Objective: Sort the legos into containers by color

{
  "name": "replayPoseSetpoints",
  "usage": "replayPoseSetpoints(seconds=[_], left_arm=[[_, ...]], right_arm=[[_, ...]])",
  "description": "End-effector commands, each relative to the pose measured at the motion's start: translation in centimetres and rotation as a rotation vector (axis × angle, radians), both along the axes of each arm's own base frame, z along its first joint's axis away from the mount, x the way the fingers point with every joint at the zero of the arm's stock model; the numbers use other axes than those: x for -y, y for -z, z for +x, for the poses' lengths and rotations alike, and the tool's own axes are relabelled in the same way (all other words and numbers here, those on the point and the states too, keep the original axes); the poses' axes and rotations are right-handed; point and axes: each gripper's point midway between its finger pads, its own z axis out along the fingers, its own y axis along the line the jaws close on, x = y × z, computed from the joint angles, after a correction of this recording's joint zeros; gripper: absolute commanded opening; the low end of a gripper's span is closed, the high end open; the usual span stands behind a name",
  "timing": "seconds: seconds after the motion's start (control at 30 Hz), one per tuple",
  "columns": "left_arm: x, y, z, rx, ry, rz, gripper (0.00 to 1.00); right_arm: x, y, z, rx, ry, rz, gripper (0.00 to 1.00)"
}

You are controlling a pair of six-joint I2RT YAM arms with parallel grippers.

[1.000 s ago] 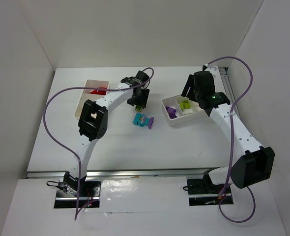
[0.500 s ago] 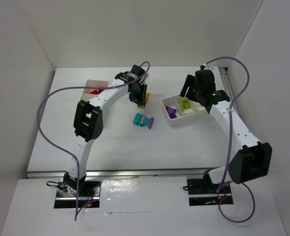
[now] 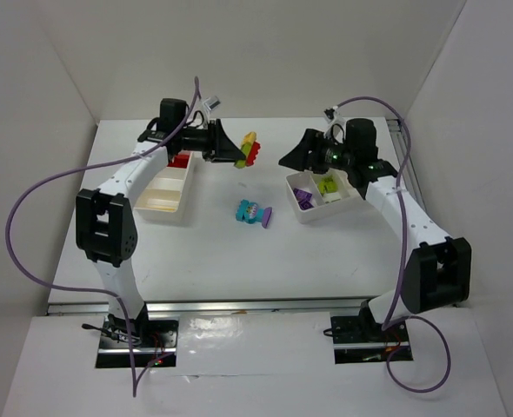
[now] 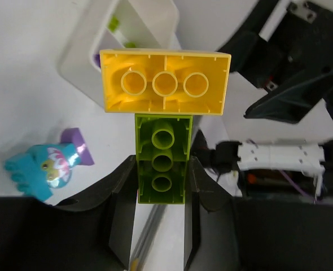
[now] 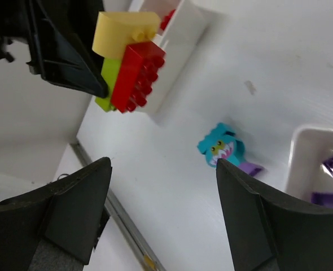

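Legos locked into one stack (image 3: pixel 247 149) sit in the left pincer (image 4: pixel 161 180), which is clenched on the lime green brick (image 4: pixel 162 164) at the stack's base, one finger against each long side. A yellow brick (image 4: pixel 165 82) is plugged crosswise onto the far end of the lime one. The right wrist view shows a red brick (image 5: pixel 138 76) stuck along their side. The stack is held off the table and pointed out toward the other arm. I judge this pose offers the free ends for pulling apart, since three joined colours cannot go into one compartment.

Just beyond the stack, the right pincer (image 3: pixel 293 159) faces it with jaws spread wide and nothing between them; a gap separates it from the bricks. It looks lined up to take the yellow or red piece while the left one anchors the lime.

Below and between the two pincers, a cyan shark-faced piece (image 3: pixel 249 211) lies on the table (image 3: pixel 196 252) with a small purple piece (image 3: pixel 268 217) touching or just beside it — both unsorted.

Farther out, behind and below the left pincer, the left container (image 3: pixel 156 217) has red bricks (image 3: pixel 180 160) in its far compartment. Behind the right pincer, the right container (image 3: pixel 322 217) keeps purple pieces (image 3: pixel 303 198) and lime pieces (image 3: pixel 329 184) in separate compartments.
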Motion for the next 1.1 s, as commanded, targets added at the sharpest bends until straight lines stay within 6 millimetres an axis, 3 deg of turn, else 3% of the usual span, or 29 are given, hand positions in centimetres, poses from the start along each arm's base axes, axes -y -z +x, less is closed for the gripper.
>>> replayPoseSetpoints(seconds=[0.0, 0.37, 0.5, 0.63, 0.73, 0.83, 0.87, 1.0, 1.07], left_arm=[[1.2, -4.7, -2.7, 0.082, 0.182, -0.165, 0.0], [1.3, -5.8, -3.4, 0.092, 0.229, -0.216, 0.0], [1.3, -5.4, -3.5, 0.083, 0.229, -0.213, 0.0], [1.2, -5.6, -3.8, 0.088, 0.232, -0.207, 0.0], [1.2, -5.5, -3.8, 0.09, 0.234, -0.204, 0.0], [1.2, -5.5, -3.8, 0.09, 0.234, -0.204, 0.0], [1.2, -5.5, -3.8, 0.09, 0.234, -0.204, 0.0], [0.8, -5.8, -3.9, 0.102, 0.233, -0.21, 0.0], [0.4, -6.3, -3.6, 0.113, 0.214, -0.209, 0.0]], right_arm=[[-3.2, -3.9, -0.7, 0.13, -0.199, 0.126, 0.82], [-6.1, -4.4, 0.6, 0.151, -0.294, 0.206, 0.83], [-7.3, -6.9, -0.2, 0.179, -0.38, 0.305, 0.83], [-7.7, -5.9, 0.7, 0.16, -0.388, 0.317, 0.83], [-8.2, -6.9, 0.4, 0.164, -0.408, 0.359, 0.81], [-8.9, -6.3, 0.3, 0.131, -0.439, 0.38, 0.72], [-9.0, -5.9, 0.6, 0.13, -0.439, 0.38, 0.62], [-9.7, -5.8, 0.2, 0.119, -0.446, 0.381, 0.4], [-9.6, -5.3, 0.3, 0.105, -0.427, 0.37, 0.22]])
